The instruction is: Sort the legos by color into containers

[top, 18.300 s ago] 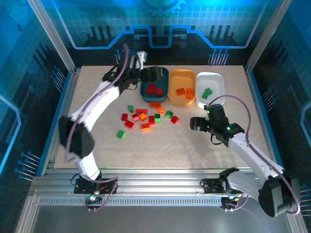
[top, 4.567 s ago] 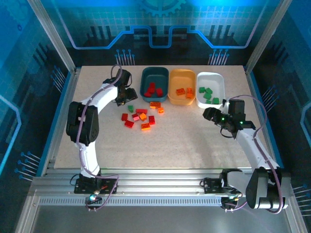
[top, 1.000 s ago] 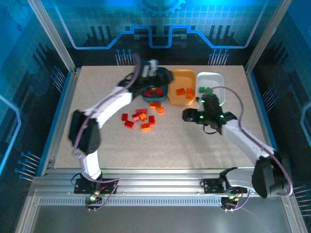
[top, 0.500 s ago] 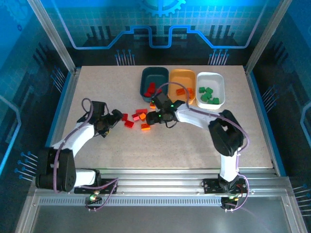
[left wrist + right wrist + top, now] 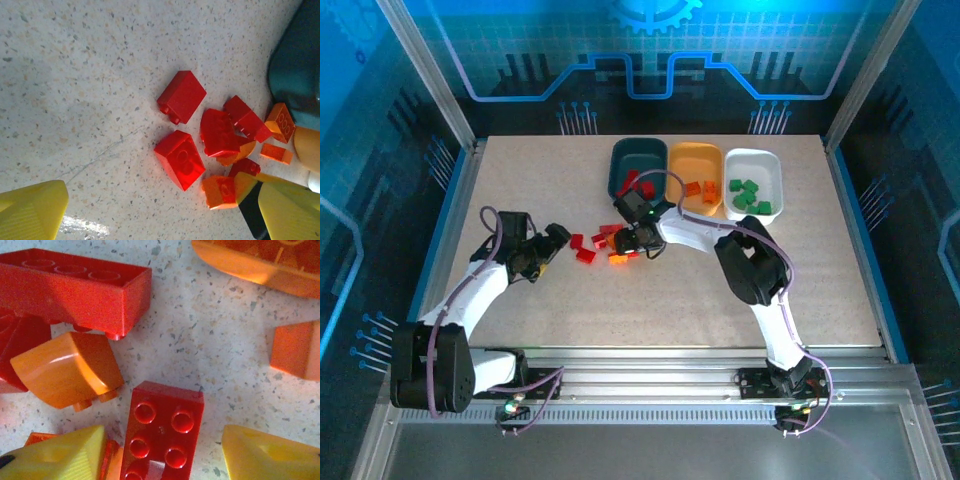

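"Straddling the red studded brick (image 5: 165,432) with our right gripper (image 5: 164,436), are we? Why so low over the pile?"

"We sit right down among the loose legos (image 5: 605,245) because the reds and oranges lie crowded, some touching. We judge that a steep approach lets us take one brick without dragging its neighbours."

"And the fingers?"

"Apart, with a yellow fingertip (image 5: 65,455) on each side of the brick. It lies flat on the table (image 5: 225,365), studs up, between them. Bare table shows between it and the finger on the picture's right, so we have not clamped it. An orange curved piece (image 5: 67,367) lies just beside the other finger, and closing could nudge it."

"Where should the brick go?"

"Into the dark teal tray (image 5: 616,175), we judge. Red bricks (image 5: 632,183) lie there, orange ones in the orange tray (image 5: 695,149), green ones in the white tray (image 5: 756,154)."

"And our left gripper (image 5: 548,244)?"

"It hangs just left of the pile, fingers spread wide, holding nothing. Its camera looks down on the same pile, with two red blocks (image 5: 181,96) at the edge, which are likely its next pick."
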Controlling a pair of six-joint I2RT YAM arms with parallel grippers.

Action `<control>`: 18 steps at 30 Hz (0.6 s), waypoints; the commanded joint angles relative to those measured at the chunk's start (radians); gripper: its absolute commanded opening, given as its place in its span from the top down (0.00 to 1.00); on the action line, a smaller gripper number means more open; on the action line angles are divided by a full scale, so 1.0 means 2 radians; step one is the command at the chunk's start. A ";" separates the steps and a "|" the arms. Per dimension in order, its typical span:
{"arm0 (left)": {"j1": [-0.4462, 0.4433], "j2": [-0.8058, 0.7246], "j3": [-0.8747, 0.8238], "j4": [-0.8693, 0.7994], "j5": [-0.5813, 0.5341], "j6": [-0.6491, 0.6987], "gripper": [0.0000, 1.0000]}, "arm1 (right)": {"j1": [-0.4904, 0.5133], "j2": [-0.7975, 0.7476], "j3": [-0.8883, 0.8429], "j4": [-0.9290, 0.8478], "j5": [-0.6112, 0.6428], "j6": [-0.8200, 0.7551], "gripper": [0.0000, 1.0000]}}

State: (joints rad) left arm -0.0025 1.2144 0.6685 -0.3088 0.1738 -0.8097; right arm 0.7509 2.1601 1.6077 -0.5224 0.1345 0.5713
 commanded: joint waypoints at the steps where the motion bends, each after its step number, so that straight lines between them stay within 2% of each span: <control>1: 0.006 -0.011 -0.009 0.005 0.022 0.013 0.01 | 0.002 0.023 0.029 -0.037 0.028 0.012 0.42; 5: 0.006 -0.018 -0.025 0.022 0.036 0.000 0.01 | 0.002 0.011 0.012 -0.028 0.043 0.022 0.53; 10: 0.005 -0.021 -0.074 0.076 0.062 -0.026 0.01 | 0.003 -0.075 -0.066 0.033 0.041 0.038 0.65; 15: 0.005 -0.022 -0.098 0.087 0.073 -0.028 0.01 | -0.004 -0.132 -0.057 0.024 0.064 0.019 0.66; 18: 0.005 -0.020 -0.103 0.092 0.080 -0.028 0.01 | -0.029 -0.108 -0.006 0.010 0.064 -0.012 0.64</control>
State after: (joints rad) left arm -0.0017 1.1851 0.4763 -0.1688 0.2890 -0.8494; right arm 0.7383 1.9354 1.5082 -0.4942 0.2298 0.6006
